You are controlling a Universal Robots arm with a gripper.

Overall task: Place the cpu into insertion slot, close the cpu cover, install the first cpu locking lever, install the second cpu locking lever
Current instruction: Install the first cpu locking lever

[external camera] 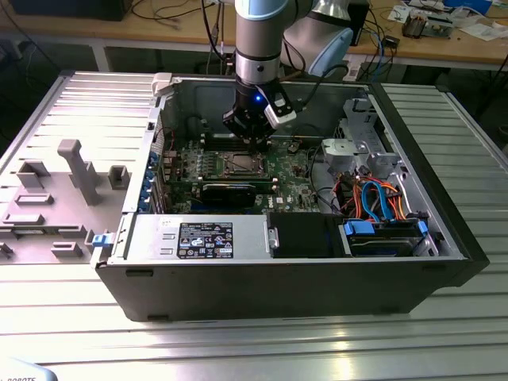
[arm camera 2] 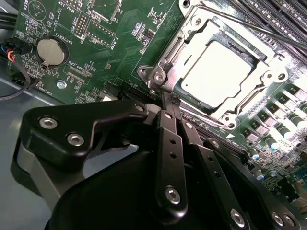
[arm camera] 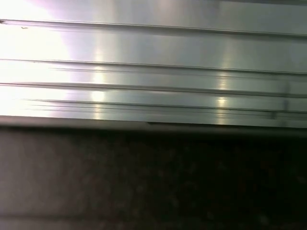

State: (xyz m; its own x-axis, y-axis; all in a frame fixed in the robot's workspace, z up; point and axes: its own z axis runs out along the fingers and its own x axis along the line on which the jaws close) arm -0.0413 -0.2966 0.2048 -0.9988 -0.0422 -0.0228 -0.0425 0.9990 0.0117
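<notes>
Pincer [arm camera 2: 165,103] crowds cpu cover [arm camera 2: 225,72]; case walls [external camera: 198,95] seemingly hem motherboard [external camera: 294,182].

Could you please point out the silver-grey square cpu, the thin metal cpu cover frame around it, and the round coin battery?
cpu [arm camera 2: 218,72], second wrist view, middle of its bright top.
cpu cover [arm camera 2: 268,76], second wrist view, frame's side bar.
coin battery [arm camera 2: 50,51], second wrist view, its face.

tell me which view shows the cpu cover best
The second wrist view: the cpu cover sits close up, its silver frame lying down around the bright cpu. In the exterior view it is a small square below the gripper. The first wrist view faces ribbed metal.
</notes>
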